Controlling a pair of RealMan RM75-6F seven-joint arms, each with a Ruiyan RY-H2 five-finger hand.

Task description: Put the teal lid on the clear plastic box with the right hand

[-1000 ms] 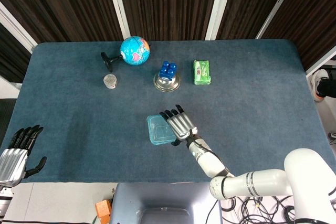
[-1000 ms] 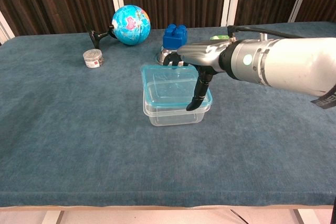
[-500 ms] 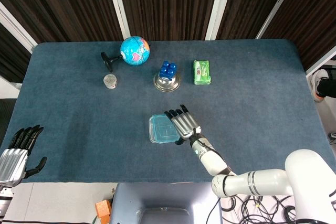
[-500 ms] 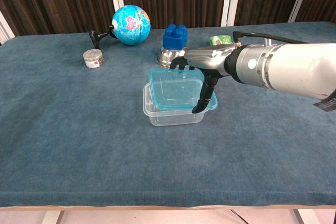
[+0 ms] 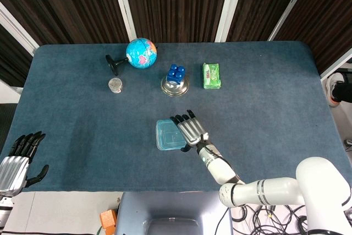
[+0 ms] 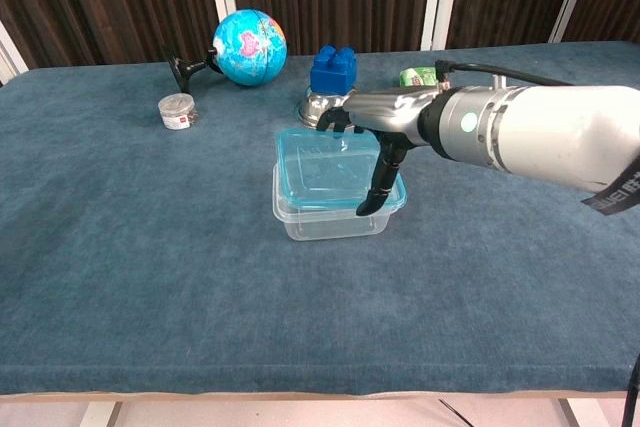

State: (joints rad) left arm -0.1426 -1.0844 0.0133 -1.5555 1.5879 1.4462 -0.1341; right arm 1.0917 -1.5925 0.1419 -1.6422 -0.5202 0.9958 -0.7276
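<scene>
The teal lid [image 6: 322,169] lies on top of the clear plastic box [image 6: 325,220] near the table's middle, a little tilted and overhanging the box's right side. My right hand [image 6: 382,123] holds the lid at its right edge, fingers curled over the far rim and thumb [image 6: 377,185] down along the near right corner. From above, the lid [image 5: 167,135] covers the box, and the right hand [image 5: 190,129] sits at its right side. My left hand [image 5: 16,160] hangs off the table's near left edge, fingers apart, holding nothing.
Behind the box stand a globe [image 6: 249,47], a blue block [image 6: 333,69] on a metal bowl [image 5: 174,86], a green packet [image 5: 212,75] and a small jar [image 6: 177,111]. The blue table cloth [image 6: 150,267] stretches wide to the left and front.
The right hand carried the lid to the right, off line with the box, then back left; it now lies closer over the box. The left hand stayed still.
</scene>
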